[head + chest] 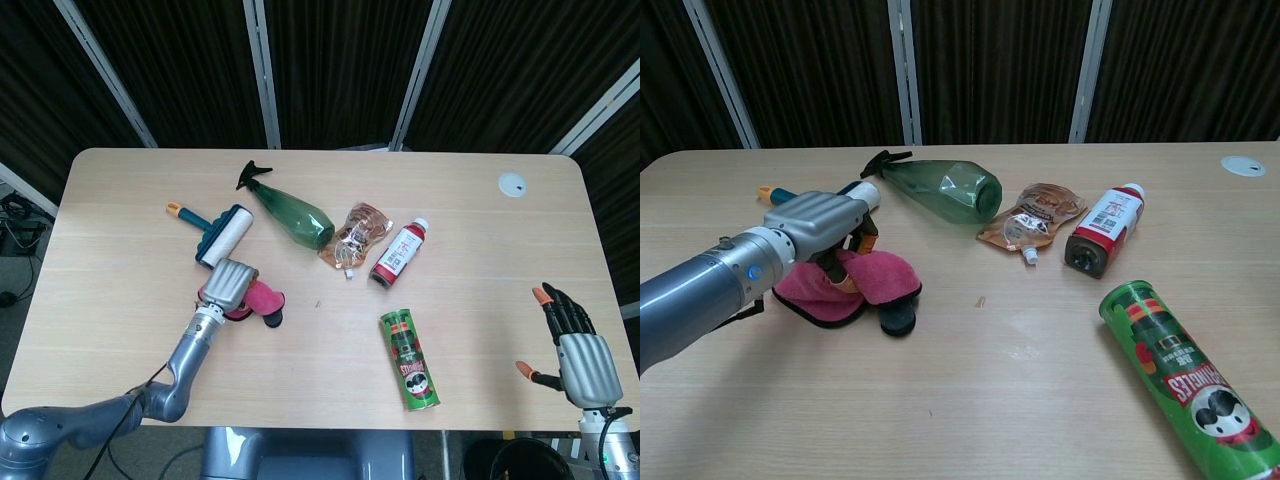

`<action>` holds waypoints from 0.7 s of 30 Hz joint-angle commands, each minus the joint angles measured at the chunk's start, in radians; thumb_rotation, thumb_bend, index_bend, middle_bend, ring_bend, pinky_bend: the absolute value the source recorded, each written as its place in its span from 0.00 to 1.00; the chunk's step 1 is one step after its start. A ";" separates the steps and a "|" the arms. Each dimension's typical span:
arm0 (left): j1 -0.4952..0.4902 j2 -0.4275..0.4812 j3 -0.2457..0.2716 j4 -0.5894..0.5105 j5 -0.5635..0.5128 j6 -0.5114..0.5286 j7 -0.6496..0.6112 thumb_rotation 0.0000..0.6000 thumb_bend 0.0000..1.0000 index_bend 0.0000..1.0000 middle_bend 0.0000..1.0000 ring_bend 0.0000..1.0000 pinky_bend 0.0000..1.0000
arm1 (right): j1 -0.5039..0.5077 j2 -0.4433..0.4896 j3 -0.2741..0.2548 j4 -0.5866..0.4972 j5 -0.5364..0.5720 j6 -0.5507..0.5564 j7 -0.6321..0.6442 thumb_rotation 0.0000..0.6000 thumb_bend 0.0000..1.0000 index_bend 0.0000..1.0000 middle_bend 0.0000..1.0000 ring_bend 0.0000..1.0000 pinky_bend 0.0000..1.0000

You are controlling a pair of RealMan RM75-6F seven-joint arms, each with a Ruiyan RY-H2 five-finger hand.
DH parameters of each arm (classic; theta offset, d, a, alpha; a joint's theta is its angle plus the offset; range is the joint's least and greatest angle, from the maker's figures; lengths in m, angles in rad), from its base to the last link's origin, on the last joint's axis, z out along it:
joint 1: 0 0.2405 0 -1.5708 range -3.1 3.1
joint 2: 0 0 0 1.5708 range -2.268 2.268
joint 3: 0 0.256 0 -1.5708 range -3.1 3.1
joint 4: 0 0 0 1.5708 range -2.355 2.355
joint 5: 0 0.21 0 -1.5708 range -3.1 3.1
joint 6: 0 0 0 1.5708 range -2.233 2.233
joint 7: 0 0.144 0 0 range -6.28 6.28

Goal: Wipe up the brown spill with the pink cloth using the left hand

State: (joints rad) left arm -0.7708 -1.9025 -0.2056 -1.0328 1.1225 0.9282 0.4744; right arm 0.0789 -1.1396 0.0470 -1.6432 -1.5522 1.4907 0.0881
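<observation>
The left hand (825, 225) is pressing down on the pink cloth (855, 280), with its fingers curling down into the folds, so it looks like it is holding the cloth. The cloth is lying bunched up on the counter (1040, 400), near the left side, and a dark patch (898, 318) is peeking out at its front edge; I cannot tell if that is the brown spill. The cloth looks soft, light and floppy, so it is probably best held pinched between the thumb and fingers. Just behind it is lying a lint roller (222, 236), then a green spray bottle (290, 212). The right hand (572, 335) is resting far off with fingers apart, holding nothing.
</observation>
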 commanded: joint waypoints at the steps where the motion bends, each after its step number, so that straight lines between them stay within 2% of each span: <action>1: -0.019 -0.017 -0.013 0.012 0.000 -0.006 -0.003 1.00 0.41 0.86 0.67 0.57 0.57 | 0.002 -0.001 0.000 0.000 0.001 -0.004 0.003 1.00 0.04 0.00 0.00 0.00 0.11; 12: -0.167 -0.196 -0.087 0.152 -0.012 -0.070 0.006 1.00 0.41 0.87 0.67 0.58 0.57 | 0.001 0.008 0.003 -0.007 0.019 -0.011 0.032 1.00 0.04 0.00 0.00 0.00 0.11; 21: -0.228 -0.307 -0.109 0.234 0.009 -0.068 -0.041 1.00 0.41 0.87 0.67 0.57 0.57 | 0.000 0.011 0.006 -0.008 0.022 -0.010 0.040 1.00 0.04 0.00 0.00 0.00 0.11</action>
State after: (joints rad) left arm -0.9902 -2.1946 -0.3098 -0.8071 1.1279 0.8572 0.4410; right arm 0.0790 -1.1283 0.0530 -1.6509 -1.5300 1.4806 0.1280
